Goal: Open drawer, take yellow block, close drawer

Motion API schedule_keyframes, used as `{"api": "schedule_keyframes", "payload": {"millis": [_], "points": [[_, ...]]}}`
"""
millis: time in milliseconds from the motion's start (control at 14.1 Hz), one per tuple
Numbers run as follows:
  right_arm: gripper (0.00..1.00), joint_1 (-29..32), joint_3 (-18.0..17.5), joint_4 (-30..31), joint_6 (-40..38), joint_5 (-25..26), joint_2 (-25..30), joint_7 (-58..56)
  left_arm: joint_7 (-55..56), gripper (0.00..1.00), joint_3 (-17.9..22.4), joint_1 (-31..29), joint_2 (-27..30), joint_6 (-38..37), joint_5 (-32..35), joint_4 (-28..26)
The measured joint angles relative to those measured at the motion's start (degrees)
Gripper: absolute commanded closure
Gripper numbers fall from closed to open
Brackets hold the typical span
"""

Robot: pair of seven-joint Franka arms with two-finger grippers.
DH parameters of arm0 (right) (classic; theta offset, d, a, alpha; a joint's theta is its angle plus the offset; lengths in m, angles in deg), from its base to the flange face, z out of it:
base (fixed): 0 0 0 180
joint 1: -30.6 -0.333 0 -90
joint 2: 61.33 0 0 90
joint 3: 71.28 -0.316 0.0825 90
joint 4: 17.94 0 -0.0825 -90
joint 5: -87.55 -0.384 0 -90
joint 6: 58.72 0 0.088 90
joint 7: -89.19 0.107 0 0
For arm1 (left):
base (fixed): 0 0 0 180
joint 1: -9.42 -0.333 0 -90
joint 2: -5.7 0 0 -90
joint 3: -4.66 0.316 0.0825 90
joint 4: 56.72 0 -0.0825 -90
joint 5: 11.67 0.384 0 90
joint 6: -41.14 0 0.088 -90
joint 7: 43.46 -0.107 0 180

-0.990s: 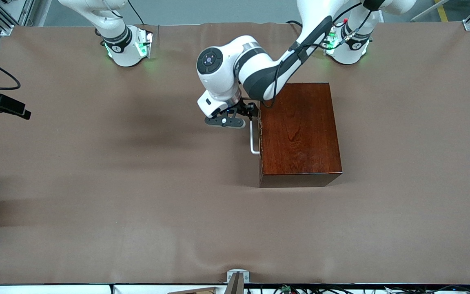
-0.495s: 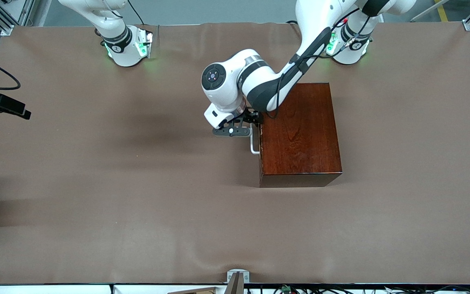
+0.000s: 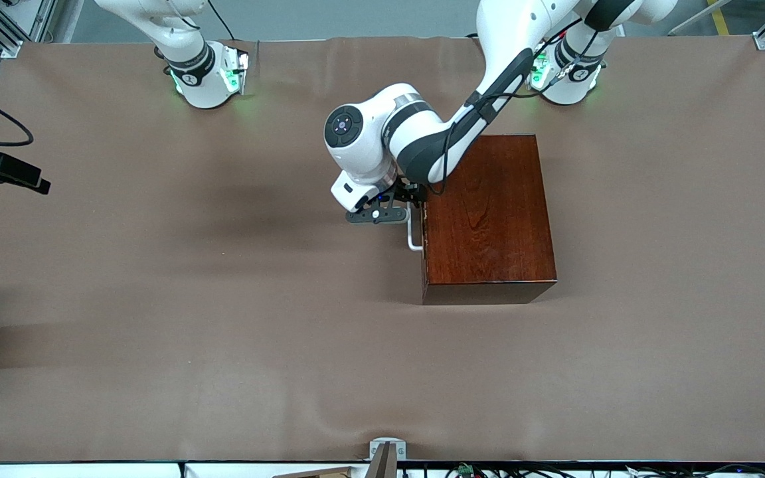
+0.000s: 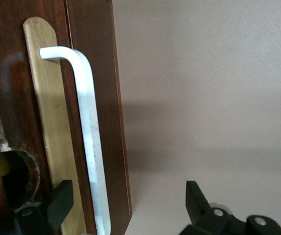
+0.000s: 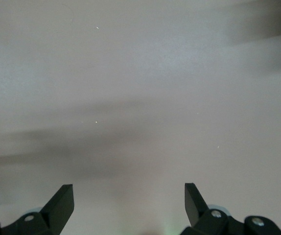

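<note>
- Drawer [image 3: 424,226] is sitting fully shut in the mahogany box [image 3: 489,212], its dark front facing the right arm's end of the table, with the white bar handle [image 3: 412,232] standing proud of it.
- Left gripper [image 3: 401,204] is now hanging low at the end of the handle that lies farther from the front camera; over the last second it has travelled from a spot clear of that end, toward the front camera, and down, and in the last half second it has barely shifted.
- In the left wrist view the left gripper [image 4: 126,208] is showing its fingers spread wide, one fingertip [image 4: 59,198] against the drawer front and the other out over the table cloth [image 4: 214,88], with the handle [image 4: 91,147] running between them and nothing pinched yet.
- That is meaning the approach looks finished and the opening step is only starting: closing on the bar and pulling toward the right arm's end seems the next call.
- Yellow block is just showing through the hole in the drawer front in the left wrist view; presumably it is lying inside the shut drawer.
- Right gripper [image 5: 126,205] is waiting with fingers wide apart over bare cloth; it is appearing at the far left edge of the front view, along with its arm's base [image 3: 203,73].
</note>
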Motion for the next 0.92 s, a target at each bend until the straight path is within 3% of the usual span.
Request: {"api": "schedule_keyframes", "payload": {"millis": [920], "points": [[0.0,0.0,0.0,0.0,0.0,0.0,0.0,0.0,1.8,0.0,0.1,1.0,-2.5,3.7,0.0,1.3]]}}
